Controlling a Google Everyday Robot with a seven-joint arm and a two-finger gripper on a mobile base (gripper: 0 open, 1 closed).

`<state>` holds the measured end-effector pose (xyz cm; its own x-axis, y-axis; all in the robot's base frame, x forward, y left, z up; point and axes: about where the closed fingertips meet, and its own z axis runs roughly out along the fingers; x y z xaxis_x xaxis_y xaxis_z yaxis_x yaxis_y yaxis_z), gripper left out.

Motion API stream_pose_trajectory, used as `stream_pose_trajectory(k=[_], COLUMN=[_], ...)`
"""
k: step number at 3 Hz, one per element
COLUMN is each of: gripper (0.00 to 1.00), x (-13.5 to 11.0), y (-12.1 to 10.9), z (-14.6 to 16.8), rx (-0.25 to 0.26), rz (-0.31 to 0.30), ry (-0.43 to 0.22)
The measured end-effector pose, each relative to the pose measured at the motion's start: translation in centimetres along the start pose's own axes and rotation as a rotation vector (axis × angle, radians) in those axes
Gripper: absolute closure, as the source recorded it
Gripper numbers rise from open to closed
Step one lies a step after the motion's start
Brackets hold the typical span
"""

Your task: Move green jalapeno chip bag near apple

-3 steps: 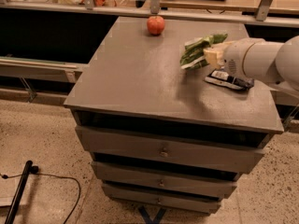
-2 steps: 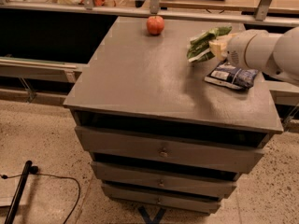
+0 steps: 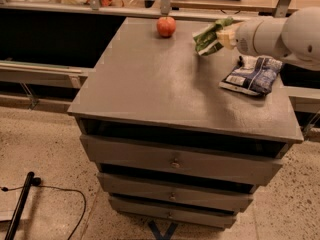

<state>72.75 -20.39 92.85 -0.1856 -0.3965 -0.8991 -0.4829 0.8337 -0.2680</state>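
The green jalapeno chip bag [image 3: 210, 37] is held in my gripper [image 3: 225, 35], lifted above the far right part of the grey cabinet top [image 3: 165, 84]. The gripper comes in from the right on a white arm and is shut on the bag's right end. The red-orange apple [image 3: 166, 26] sits near the far edge of the cabinet top, to the left of the bag, apart from it.
A dark blue-and-white chip bag [image 3: 251, 75] lies on the right side of the cabinet top, under the arm. The cabinet has several drawers [image 3: 175, 161] in front. A counter with posts [image 3: 165, 1] runs behind. A cable [image 3: 60, 191] lies on the floor at left.
The gripper has carried the green bag up and toward the far edge, closer to the apple. The blue-and-white bag now shows more fully.
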Motion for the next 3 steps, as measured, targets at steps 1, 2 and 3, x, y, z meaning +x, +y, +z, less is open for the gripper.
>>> stream_pose_trajectory(k=[1,2,3], gripper=[1.00,0.98,0.76], x=[-1.3,-1.8,-1.9], y=[-0.4,-0.5,-0.3], z=[2.5,4.9,6.3], rx=[-0.037,-0.077,-0.111], rz=[-0.022,-0.027,-0.024], ry=[-0.021,-0.026,-0.023])
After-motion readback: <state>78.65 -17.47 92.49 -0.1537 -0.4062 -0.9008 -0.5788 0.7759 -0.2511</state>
